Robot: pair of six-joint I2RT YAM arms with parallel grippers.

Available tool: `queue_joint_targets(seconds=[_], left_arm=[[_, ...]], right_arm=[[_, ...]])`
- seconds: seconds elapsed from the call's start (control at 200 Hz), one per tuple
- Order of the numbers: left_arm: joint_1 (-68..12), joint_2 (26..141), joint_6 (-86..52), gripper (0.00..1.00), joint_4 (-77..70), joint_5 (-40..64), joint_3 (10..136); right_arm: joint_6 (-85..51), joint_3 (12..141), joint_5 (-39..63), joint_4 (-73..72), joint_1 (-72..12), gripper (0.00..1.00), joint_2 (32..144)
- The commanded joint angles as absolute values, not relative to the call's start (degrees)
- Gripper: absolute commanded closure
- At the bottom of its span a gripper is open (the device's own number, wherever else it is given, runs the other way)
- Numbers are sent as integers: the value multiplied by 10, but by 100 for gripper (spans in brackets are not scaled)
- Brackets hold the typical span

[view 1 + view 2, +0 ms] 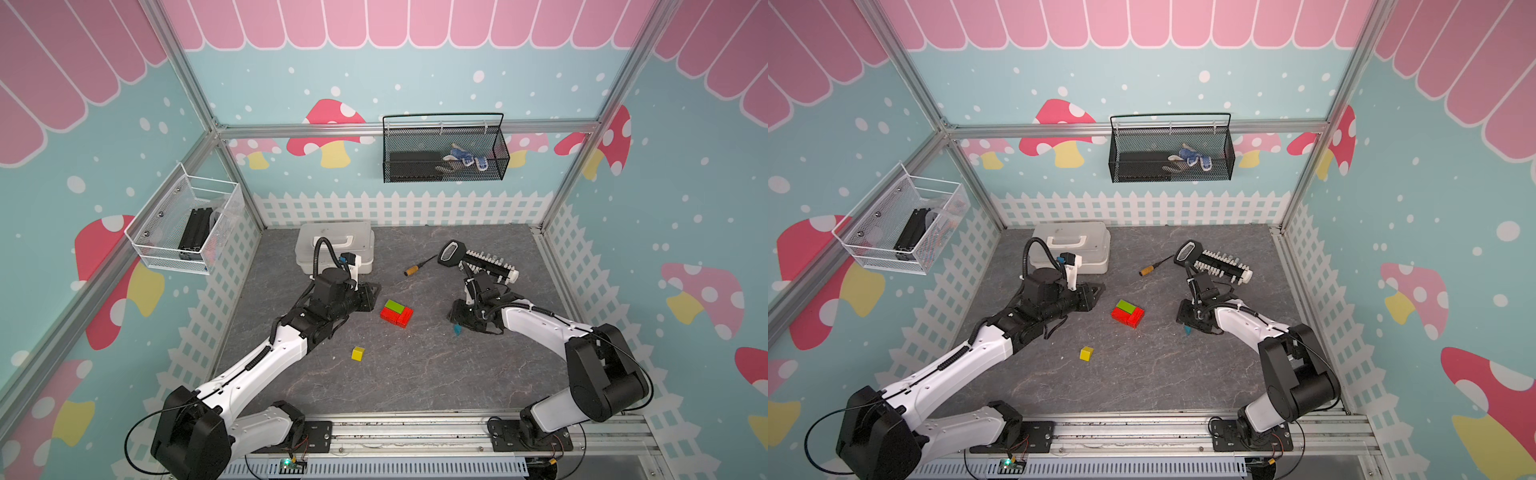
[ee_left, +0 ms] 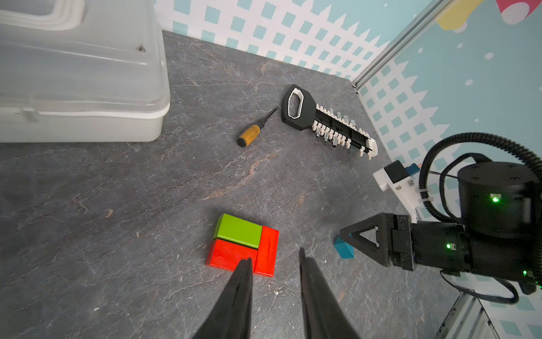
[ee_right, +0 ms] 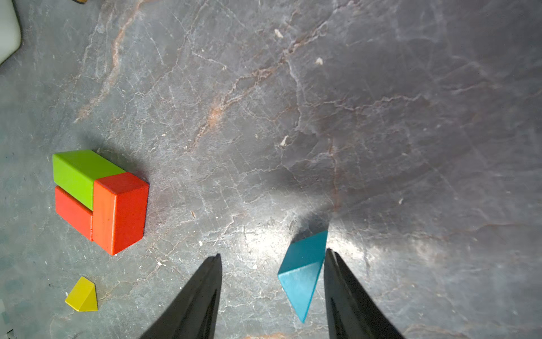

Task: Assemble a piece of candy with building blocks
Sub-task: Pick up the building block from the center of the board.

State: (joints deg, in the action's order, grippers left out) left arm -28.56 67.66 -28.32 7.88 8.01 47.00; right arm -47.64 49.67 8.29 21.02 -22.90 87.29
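Note:
A green bar point(image 1: 394, 306) and two red bars point(image 1: 405, 316) lie pressed together as one rectangle mid-table, also seen in the left wrist view as the green bar point(image 2: 239, 233). The yellow piece point(image 1: 358, 353) sits alone nearer the front. The blue triangle point(image 3: 303, 270) lies on the table between the fingers of my right gripper point(image 3: 273, 252), touching one finger point(image 3: 337, 273) and well clear of the other; that gripper is open. My left gripper point(image 2: 275, 255) hovers just left of the rectangle, open with a narrow gap and nothing in it.
A white lidded box point(image 1: 334, 245) stands at the back left behind my left arm. A black-and-white bit rack point(image 1: 482, 262) and a yellow-handled screwdriver point(image 1: 419, 266) lie at the back right. Wire baskets point(image 1: 444, 149) hang on the walls.

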Motion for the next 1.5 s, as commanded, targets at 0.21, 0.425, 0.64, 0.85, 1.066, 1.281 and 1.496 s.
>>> queue_joint_targets(seconds=[0.21, 0.425, 0.64, 0.85, 1.066, 1.281, 1.496], left_arm=[[-283, 689, -289, 70, 89, 86, 475], [-283, 701, -290, 71, 88, 90, 475], [-284, 712, -298, 74, 87, 102, 479], [-284, 718, -303, 74, 91, 114, 483], [-283, 713, -295, 74, 100, 105, 486], [-284, 714, -293, 74, 104, 103, 483], [-283, 713, -292, 74, 106, 103, 481]], right_arm=[[-455, 523, 35, 274, -236, 47, 835], [-441, 507, 25, 302, -243, 54, 818], [-433, 513, 34, 297, -249, 54, 844], [-425, 529, 34, 298, -252, 54, 877], [-423, 535, 30, 292, -254, 55, 895], [-425, 537, 27, 290, -258, 59, 907], [-426, 537, 19, 291, -260, 61, 910]])
